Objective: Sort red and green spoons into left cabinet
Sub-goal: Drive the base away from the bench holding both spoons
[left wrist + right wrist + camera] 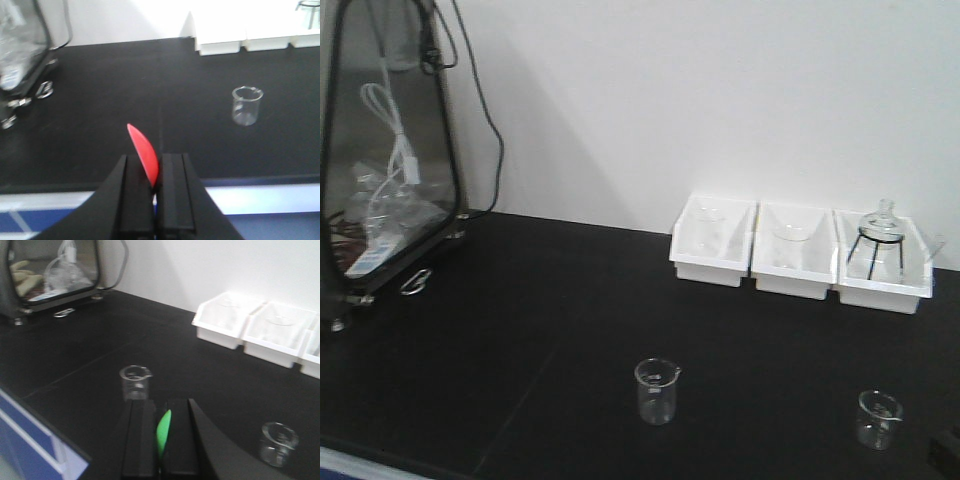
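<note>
Black matte tabletop (520, 330) meets a plain white wall (720, 100), and you can read no writing anywhere at this sharpness. Look to your left wrist view: the left gripper (152, 172) has its black jaws drawn narrow on the all-red thin plastic spoon (142, 150), whose oval bowl sticks up out of the gap and leans a little to the left, over the table's front part. In your right wrist view the right gripper (161, 407) is likewise pinched close on the all-green thin plastic spoon (163, 432), and only its bowl shows between the fingers. Neither handle can be seen. A small clear glass beaker (657, 390) stands near the table's middle front, and a shorter clear glass beaker (878, 418) stands well apart to its right. Against the wall sit three white plastic bins (798, 250) side by side, touching; the rightmost holds a stoppered glass vessel on a black tripod (880, 235). At far left stands a dark-framed glass enclosure (385, 150) with white cables inside.
</note>
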Controlling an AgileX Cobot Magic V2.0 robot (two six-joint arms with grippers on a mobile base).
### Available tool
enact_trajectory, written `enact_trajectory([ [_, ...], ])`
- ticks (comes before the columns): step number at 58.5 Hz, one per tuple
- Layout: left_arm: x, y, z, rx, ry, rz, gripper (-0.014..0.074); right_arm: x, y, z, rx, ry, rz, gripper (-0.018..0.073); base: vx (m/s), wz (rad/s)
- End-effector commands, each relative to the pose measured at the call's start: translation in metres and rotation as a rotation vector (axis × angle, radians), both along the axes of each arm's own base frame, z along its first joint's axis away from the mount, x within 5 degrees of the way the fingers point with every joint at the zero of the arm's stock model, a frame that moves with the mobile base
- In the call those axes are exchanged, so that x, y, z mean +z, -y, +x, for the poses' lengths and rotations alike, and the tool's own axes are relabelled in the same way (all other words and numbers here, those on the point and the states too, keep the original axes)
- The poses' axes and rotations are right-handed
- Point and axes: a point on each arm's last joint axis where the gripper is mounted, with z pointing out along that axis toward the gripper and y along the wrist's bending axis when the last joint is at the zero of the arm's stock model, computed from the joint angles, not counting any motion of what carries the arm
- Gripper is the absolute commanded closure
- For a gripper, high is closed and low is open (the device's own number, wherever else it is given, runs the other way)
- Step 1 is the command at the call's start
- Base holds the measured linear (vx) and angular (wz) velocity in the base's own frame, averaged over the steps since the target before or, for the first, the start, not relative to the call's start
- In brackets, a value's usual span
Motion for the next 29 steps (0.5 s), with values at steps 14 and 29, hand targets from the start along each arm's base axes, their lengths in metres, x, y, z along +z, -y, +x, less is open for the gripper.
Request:
enact_trajectory([
  [14,0.0179,0.0015,0.0003,-0.011,0.102,-0.04,0.0596,0.0168,-0.0011,0.0,0.014,0.097,0.029,0.0564,-0.19,0.63],
  [29,0.0181,0.0015,0.0003,-0.011,0.103,-0.04,0.0596,0.0168,-0.0011,0.0,0.014,0.097,0.029,0.0564,-0.13,0.75],
])
